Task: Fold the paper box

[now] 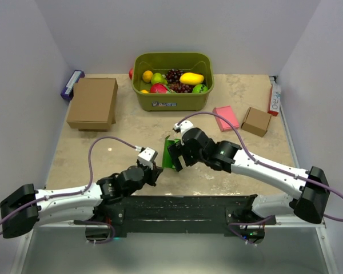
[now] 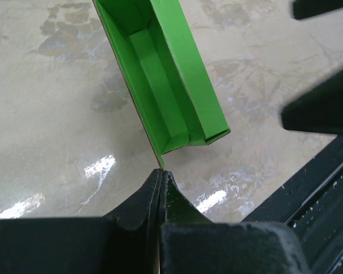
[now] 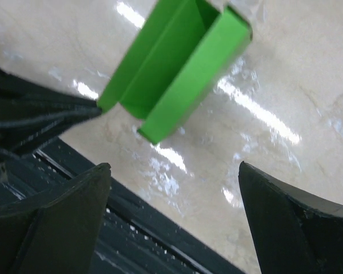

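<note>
Two tools meet at mid-counter (image 1: 103, 162). Our left tool (image 2: 161, 173) is pinched fully closed on the near corner of the single green paper box (image 2: 166, 80), which is open-sided. Our right tool (image 3: 174, 165) gapes wide just beside the box, touching nothing. Farther back we count two brown cardboard boxes (image 1: 92, 103) (image 1: 256, 121), one pink flat box (image 1: 225, 117) and one fruit bin (image 1: 172, 101).

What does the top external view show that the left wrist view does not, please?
Only the top view: the fruit bin, two brown boxes, the pink box and both whole arms. Only the left wrist view: the green box's open inside, and the left jaws shut on its corner. Both: the green box and the table.
</note>
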`<state>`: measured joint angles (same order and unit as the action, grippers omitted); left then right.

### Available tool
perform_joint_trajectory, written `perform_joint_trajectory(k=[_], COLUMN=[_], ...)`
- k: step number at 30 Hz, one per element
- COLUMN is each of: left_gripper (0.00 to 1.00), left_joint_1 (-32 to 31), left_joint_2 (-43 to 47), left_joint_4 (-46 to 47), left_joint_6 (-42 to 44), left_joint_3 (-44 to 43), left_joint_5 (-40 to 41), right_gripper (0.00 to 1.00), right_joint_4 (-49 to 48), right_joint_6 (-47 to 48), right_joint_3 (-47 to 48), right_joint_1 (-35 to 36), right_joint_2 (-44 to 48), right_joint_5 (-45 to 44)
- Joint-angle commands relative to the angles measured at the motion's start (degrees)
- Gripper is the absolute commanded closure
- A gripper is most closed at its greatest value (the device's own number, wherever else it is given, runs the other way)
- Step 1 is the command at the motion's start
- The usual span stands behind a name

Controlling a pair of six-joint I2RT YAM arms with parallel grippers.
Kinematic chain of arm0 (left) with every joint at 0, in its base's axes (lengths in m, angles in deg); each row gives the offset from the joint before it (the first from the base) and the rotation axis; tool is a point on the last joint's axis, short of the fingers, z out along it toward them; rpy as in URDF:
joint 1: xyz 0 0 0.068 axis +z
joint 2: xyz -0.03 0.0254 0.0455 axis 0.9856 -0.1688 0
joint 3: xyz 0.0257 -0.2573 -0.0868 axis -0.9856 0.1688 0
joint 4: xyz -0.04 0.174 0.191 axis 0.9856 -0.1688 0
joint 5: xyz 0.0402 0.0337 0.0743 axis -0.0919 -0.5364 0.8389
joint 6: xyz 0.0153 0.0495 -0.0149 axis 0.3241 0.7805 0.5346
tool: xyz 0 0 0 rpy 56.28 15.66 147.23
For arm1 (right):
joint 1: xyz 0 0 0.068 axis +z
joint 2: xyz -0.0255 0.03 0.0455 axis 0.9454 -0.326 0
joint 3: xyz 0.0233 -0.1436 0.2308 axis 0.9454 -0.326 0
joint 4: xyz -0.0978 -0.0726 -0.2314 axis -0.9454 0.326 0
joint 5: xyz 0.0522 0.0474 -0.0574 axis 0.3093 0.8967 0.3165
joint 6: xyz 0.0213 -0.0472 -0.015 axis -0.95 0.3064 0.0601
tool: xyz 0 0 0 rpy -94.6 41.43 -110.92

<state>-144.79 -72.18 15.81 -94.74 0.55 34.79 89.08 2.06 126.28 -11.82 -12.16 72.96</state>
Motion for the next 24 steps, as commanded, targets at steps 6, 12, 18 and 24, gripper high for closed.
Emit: perform_joint_trajectory(k=[6, 12, 18, 24], left_gripper=[1.0, 1.0, 1.0, 1.0], left_joint_1=[2.19, 2.72, 4.74, 11.95], left_joint_2=[0.32, -1.78, -5.64, -9.77], left_joint_4=[-2.16, -3.3, -4.0, -3.92], left_joint_6=[8.15, 12.54, 17.82, 18.18], left_joint_3=[-4.33, -6.53, -8.55, -10.13], left_joint_5=[-8.67, -11.48, -14.12, -20.18], right_gripper=[0.14, 0.04, 0.01, 0.04], right_joint_4=[-18.26, -17.66, -27.91, -24.09], right_joint_6=[-0.82, -1.01, 7.8, -5.11], right_joint_3=[-6.65, -7.62, -16.05, -18.35], right_joint_1=[-10.11, -11.69, -15.65, -16.0], right_joint_2=[0.0, 3.15, 14.48, 13.62], right_joint_5=[11.83, 10.77, 14.8, 7.36])
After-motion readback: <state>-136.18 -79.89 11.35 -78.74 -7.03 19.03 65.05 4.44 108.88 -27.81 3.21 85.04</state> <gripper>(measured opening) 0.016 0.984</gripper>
